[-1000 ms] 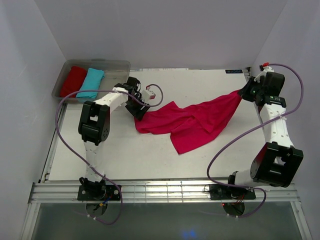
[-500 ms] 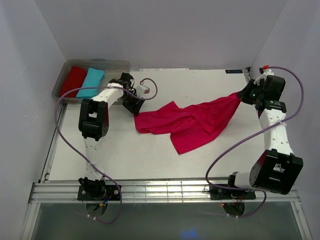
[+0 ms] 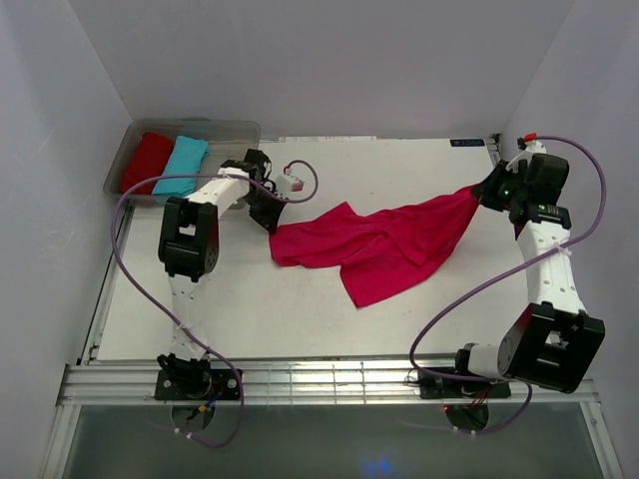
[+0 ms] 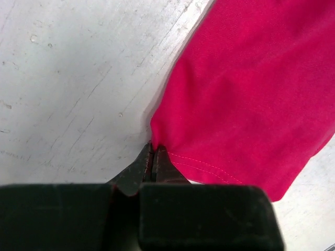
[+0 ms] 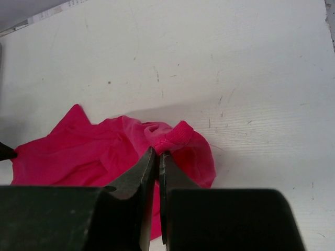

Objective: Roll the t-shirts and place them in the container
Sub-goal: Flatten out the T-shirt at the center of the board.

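At left edge of pink t-shirt (image 3: pixel 389 249), left tool (image 4: pixel 155 149) pinches the hem; right tool (image 5: pixel 158 157) clamps its right end. Limp, light cloth, likely sags: grip at hems.

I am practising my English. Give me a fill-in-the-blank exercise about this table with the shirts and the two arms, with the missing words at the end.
1. Both arms' jaws are ____ on the pink t-shirt.
2. In the bin, the red t-shirt lies to the ____ of the turquoise t-shirt.
3. The bin holds ____ t-shirts.
Missing words: shut; left; two.
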